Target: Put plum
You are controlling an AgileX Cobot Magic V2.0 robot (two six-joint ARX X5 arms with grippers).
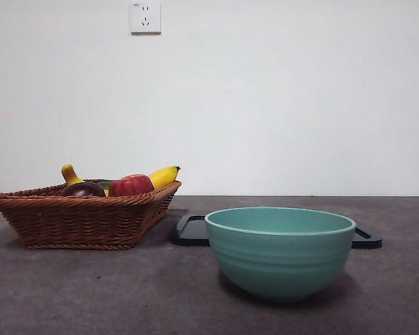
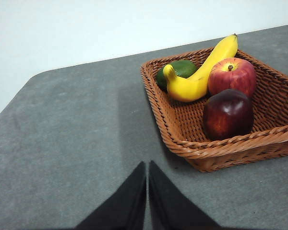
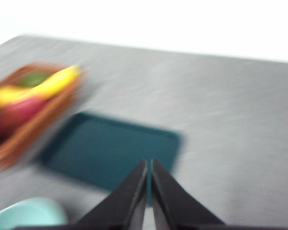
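The plum, glossy and dark maroon, lies in a brown wicker basket beside a red apple, a yellow banana and a green fruit. In the front view the plum peeks over the basket's rim at the left. My left gripper is shut, above bare table short of the basket. My right gripper is shut too, above a dark tray; that view is blurred. Neither arm shows in the front view.
A teal bowl stands on the table at the front right of the basket, with the flat black tray behind it. A white wall with a socket closes the back. The grey table's edge curves nearby.
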